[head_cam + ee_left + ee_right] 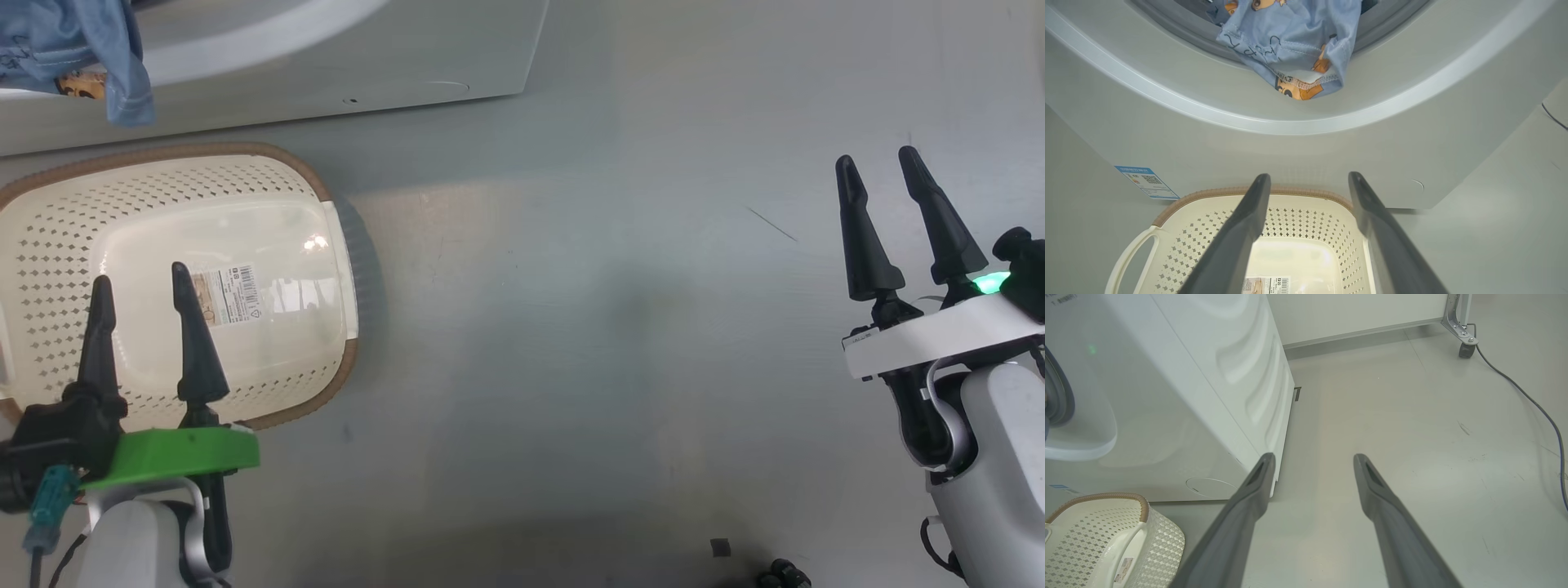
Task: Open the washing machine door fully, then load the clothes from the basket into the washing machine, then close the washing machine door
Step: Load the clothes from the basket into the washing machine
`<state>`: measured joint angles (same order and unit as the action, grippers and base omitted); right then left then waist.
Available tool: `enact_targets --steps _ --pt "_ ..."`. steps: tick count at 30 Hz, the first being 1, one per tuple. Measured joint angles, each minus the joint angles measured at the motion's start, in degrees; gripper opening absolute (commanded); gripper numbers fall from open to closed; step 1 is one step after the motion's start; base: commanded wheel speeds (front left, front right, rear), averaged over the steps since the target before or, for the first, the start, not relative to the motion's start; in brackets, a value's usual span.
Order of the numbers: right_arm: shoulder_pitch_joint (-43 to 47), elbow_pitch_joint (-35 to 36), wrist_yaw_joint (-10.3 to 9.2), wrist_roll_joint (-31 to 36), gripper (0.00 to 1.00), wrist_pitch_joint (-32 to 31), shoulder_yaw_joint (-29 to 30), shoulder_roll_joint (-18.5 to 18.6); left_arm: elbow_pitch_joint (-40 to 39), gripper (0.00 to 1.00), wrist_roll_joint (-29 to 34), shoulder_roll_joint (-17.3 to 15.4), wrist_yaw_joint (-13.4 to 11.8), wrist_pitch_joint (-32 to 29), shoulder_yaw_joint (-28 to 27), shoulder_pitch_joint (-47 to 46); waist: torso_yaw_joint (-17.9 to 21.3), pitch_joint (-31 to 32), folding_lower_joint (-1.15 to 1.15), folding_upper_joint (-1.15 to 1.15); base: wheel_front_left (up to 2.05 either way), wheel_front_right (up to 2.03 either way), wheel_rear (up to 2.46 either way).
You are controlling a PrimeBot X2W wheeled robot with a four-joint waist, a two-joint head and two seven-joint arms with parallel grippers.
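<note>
Left wrist view: the left gripper (1309,176) hangs spread wide, holding nothing, right above the basket (1208,195), which has no garment in it. Past its fingertips stands the washing machine (1290,155). Higher up, the clothes (1290,45) droop out over the opening's lip (1167,61). They look light and limp, and would likely snag in a closing door, so I'd pinch the stitched hem hanging lowest and push inward. The right gripper (1313,457), equally wide and empty, points at the floor (1412,457).

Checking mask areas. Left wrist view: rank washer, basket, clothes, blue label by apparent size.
1. washer
2. basket, though cropped and nearest the camera
3. clothes, hanging out of the drum opening
4. blue label
</note>
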<state>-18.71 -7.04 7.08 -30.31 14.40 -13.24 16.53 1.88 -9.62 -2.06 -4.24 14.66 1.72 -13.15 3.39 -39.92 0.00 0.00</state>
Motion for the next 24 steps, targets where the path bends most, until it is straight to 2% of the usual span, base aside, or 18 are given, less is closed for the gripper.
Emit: enact_targets --steps 11,15,24 --pt "-0.03 -0.42 0.00 0.00 1.00 0.00 -0.65 -0.34 -2.81 1.00 -0.56 -0.45 0.15 -0.71 -0.32 -6.62 0.39 0.49 0.00 0.00 0.00 0.00 0.00" --pt "-0.03 -0.60 0.00 -0.01 1.00 0.00 -0.51 -0.56 -4.07 1.00 -0.83 -3.23 0.89 -4.42 -1.49 -11.02 0.70 0.69 0.00 0.00 0.00 0.00 0.00" --pt "-0.03 -1.03 0.00 -0.10 1.00 0.00 -0.66 -1.51 -6.30 1.00 -2.35 -6.12 2.33 -14.80 -2.18 -18.62 1.50 1.00 0.00 0.00 0.00 0.00 0.00"
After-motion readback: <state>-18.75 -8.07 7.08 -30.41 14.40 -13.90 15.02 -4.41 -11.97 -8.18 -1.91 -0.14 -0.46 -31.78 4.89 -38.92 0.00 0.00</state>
